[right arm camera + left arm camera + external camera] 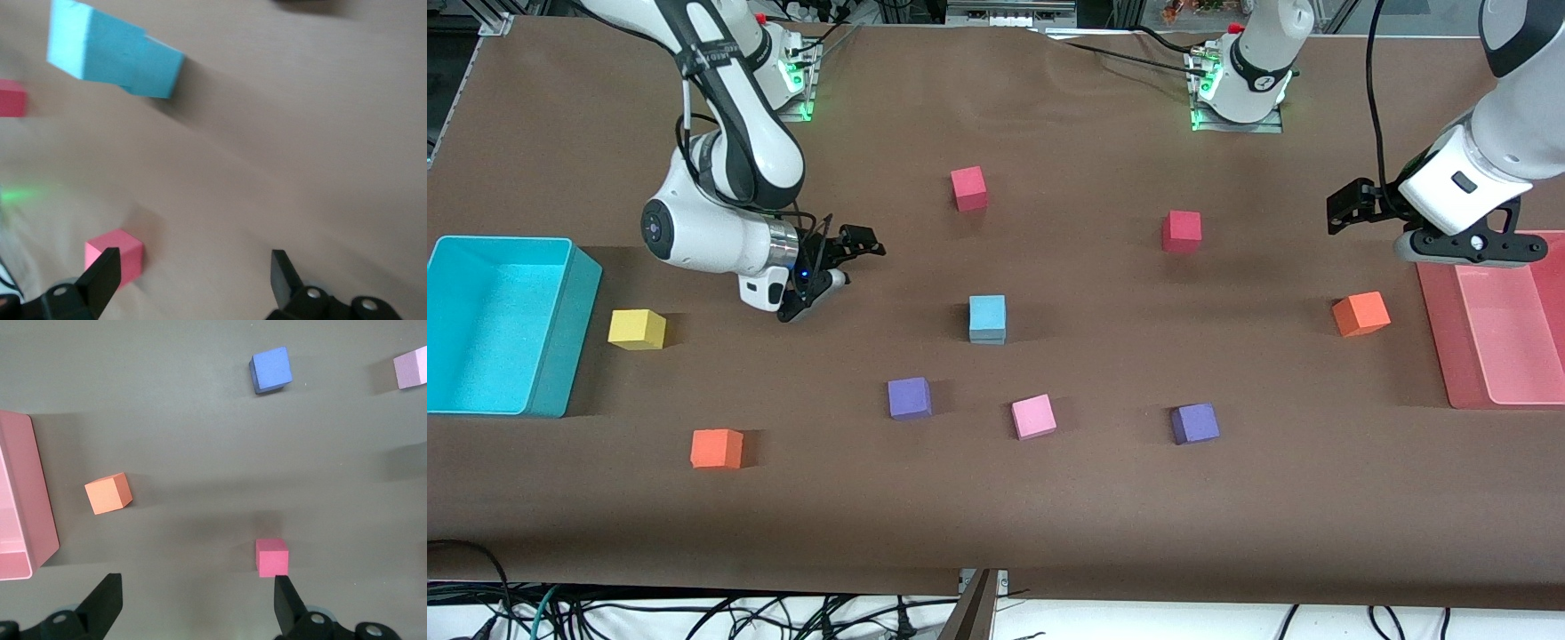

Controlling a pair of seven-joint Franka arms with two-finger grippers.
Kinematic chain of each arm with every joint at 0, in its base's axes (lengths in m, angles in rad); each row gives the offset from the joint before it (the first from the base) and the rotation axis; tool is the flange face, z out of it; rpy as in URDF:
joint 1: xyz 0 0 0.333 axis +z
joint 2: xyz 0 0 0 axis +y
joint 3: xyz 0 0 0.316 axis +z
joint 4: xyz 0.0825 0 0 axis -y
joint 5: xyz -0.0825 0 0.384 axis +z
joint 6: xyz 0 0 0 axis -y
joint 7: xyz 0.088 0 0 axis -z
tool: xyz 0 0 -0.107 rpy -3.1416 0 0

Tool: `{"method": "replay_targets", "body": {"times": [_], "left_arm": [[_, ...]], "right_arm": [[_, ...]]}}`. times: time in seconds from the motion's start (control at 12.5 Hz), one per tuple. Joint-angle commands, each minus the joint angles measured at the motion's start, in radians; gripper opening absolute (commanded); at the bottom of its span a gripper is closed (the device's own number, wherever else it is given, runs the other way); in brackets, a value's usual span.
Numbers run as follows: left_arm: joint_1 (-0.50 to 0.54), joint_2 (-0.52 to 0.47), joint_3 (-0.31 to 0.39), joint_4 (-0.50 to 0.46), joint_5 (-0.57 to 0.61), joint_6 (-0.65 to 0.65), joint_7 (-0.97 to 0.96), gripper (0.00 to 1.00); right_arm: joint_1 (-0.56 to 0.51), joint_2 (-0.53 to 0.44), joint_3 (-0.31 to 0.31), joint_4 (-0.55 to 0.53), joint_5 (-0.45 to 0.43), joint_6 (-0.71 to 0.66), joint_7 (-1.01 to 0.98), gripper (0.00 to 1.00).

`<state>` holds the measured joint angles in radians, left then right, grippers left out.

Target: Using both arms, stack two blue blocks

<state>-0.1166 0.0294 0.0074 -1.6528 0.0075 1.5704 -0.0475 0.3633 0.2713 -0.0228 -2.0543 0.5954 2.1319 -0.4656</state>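
The two blue blocks [987, 318] stand near the table's middle, one on top of the other, the upper one slightly offset as the right wrist view [113, 53] shows. My right gripper [831, 276] is open and empty, low over the table between the yellow cube [637, 329] and the blue stack; its own view [193, 263] shows only bare table between its fingers. My left gripper [1338, 209] is open and empty, up in the air over the left arm's end of the table near the orange cube [1360, 314]; its own view [197, 587] shows cubes and part of the pink bin below.
Two red cubes [968, 188] [1181, 231] lie farther from the front camera than the stack. Two purple cubes [909, 397] [1195, 423], a pink cube [1033, 416] and a second orange cube [716, 448] lie nearer. A turquoise bin [560, 356] and a pink bin [1436, 338] stand at the table's ends.
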Motion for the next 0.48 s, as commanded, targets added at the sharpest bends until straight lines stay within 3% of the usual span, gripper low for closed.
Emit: {"method": "replay_targets", "body": {"times": [0.0, 0.24, 0.4], "left_arm": [[-0.003, -0.02, -0.004, -0.019, 0.028, -0.003, 0.026, 1.0], [-0.002, -0.019, -0.003, -0.016, 0.028, -0.004, 0.026, 1.0], [0.002, -0.019, -0.003, -0.019, 0.028, -0.01, 0.025, 1.0]], "right_arm": [[-0.073, -0.023, 0.006, 0.126, -0.281, -0.165, 0.186, 0.99], [-0.17, -0.095, 0.02, 0.221, -0.547, -0.268, 0.303, 1.0], [-0.245, -0.171, 0.032, 0.221, -0.575, -0.28, 0.347, 1.0]]}}
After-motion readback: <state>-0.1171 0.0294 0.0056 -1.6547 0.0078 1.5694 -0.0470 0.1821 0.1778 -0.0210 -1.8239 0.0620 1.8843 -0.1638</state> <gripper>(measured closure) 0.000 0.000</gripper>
